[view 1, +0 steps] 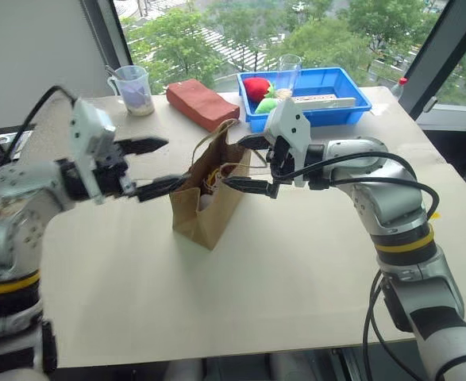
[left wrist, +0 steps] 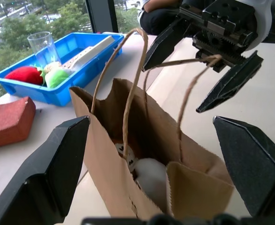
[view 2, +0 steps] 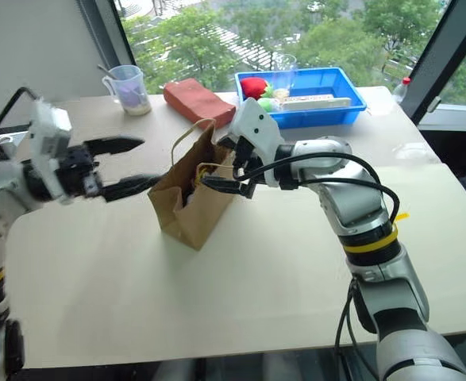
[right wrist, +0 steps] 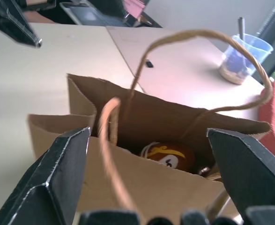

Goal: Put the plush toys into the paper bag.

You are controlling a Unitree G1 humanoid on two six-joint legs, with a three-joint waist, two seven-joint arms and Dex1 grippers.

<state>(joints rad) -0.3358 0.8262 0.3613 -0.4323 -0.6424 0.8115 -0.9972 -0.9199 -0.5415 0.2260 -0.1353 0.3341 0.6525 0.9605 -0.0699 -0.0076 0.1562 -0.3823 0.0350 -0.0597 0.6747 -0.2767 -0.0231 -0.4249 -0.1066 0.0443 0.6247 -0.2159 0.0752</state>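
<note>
Now 2 claws (view 1: 149,167) (view 1: 252,165) spread, flanking paper bag (view 1: 209,198).

You had the paper bag (view 1: 209,202) standing upright near the middle of the table (view 1: 256,294), with both plush toys (left wrist: 149,176) down inside it. Your left gripper (view 1: 155,167) was just left of the bag and your right gripper (view 1: 252,165) at its right rim, fingers spread on both. Behind the bag lay the brick-shaped block (view 1: 202,103), with the measuring cup (view 1: 133,90) to its left and the tray (view 1: 344,99) to its right.
</note>
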